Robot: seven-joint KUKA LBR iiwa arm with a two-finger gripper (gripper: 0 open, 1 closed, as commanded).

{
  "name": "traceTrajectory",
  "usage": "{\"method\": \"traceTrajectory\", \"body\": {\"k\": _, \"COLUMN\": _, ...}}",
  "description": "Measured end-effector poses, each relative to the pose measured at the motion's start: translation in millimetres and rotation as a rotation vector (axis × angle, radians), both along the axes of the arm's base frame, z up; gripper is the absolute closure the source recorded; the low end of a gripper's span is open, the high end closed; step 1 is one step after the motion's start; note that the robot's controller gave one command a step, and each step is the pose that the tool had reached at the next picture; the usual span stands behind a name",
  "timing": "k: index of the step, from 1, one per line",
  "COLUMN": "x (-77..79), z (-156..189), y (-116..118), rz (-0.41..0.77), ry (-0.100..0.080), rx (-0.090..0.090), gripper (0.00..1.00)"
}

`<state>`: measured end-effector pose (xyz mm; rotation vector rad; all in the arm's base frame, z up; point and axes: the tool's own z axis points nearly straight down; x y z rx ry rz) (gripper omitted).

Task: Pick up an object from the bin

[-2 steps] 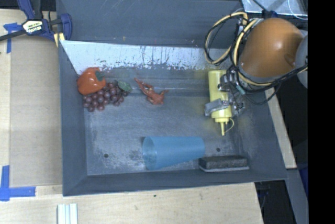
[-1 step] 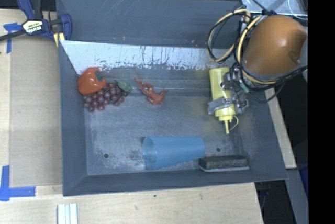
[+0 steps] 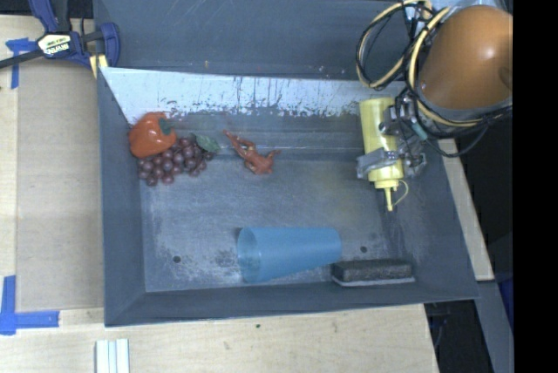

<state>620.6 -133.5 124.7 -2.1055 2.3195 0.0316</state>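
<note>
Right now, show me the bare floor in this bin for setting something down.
Bare floor: the middle strip between the red toy and the blue cup, reaching the pincer; also front left, beside the cup. Crowded: back left, orange fruit against grapes.

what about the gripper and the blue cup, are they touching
Apart. The camera view shows bare bin floor between the gripper and the blue cup lying on its side.

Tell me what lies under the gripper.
Only bare bin floor shows around the gripper; the black block lies nearer the front. The floor that the gripper's body covers cannot be seen.
</note>
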Motion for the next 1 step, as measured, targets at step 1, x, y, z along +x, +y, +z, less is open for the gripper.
{"method": "traceTrajectory", "body": {"k": 1, "x": -0.4, "z": 28.7, "y": 0.6, "rz": -0.002, "ry": 0.001, "rx": 0.002, "gripper": 1.0}}
